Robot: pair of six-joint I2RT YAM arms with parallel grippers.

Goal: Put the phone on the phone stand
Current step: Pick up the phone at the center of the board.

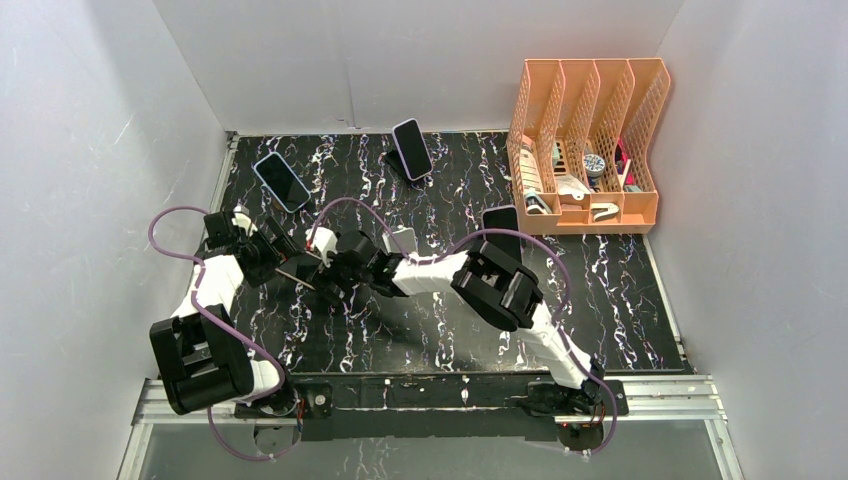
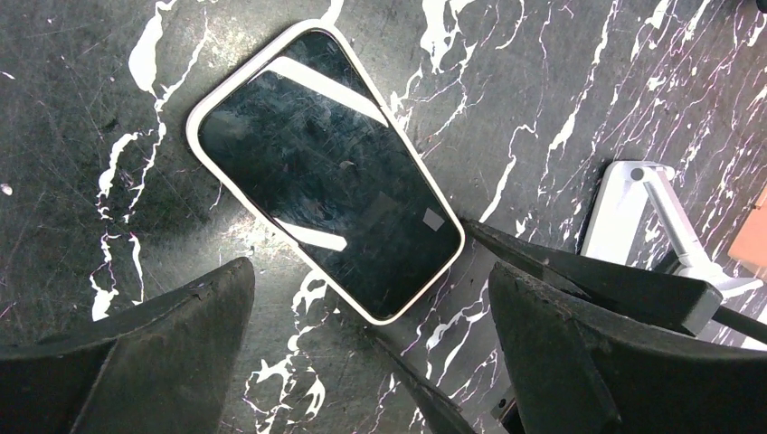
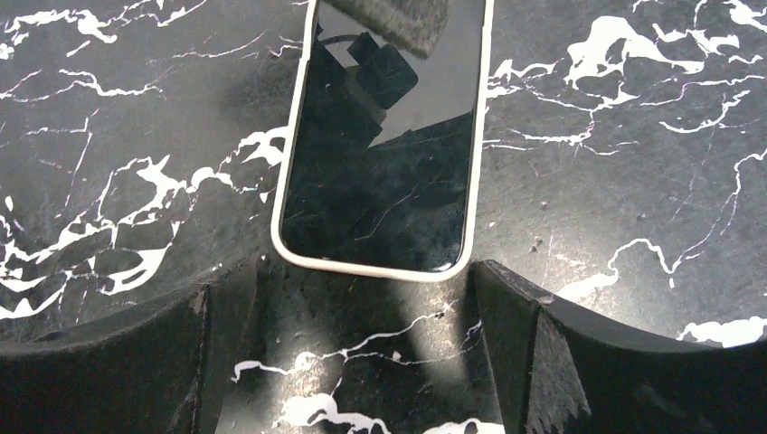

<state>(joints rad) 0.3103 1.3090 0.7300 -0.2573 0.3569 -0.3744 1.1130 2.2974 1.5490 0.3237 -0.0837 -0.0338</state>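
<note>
A phone in a white case (image 2: pixel 326 172) lies flat, screen up, on the black marble table (image 2: pixel 81 108). It also shows in the right wrist view (image 3: pixel 384 154). In the top view my two grippers meet over it and mostly hide it. My left gripper (image 2: pixel 371 303) (image 1: pixel 288 258) is open, its fingers on either side of the phone's near corner. My right gripper (image 3: pixel 348 294) (image 1: pixel 328 272) is open, its fingers on either side of the phone's short end, and one of its fingers (image 2: pixel 588 280) touches the phone's corner. A white phone stand (image 2: pixel 633 208) (image 1: pixel 403 240) stands empty just behind the right gripper.
Another phone (image 1: pixel 282 182) lies flat at the back left. A third phone (image 1: pixel 412 148) leans on a stand at the back middle. A dark upright object (image 1: pixel 500 218) stands near the right arm. An orange file organizer (image 1: pixel 585 140) sits at the back right.
</note>
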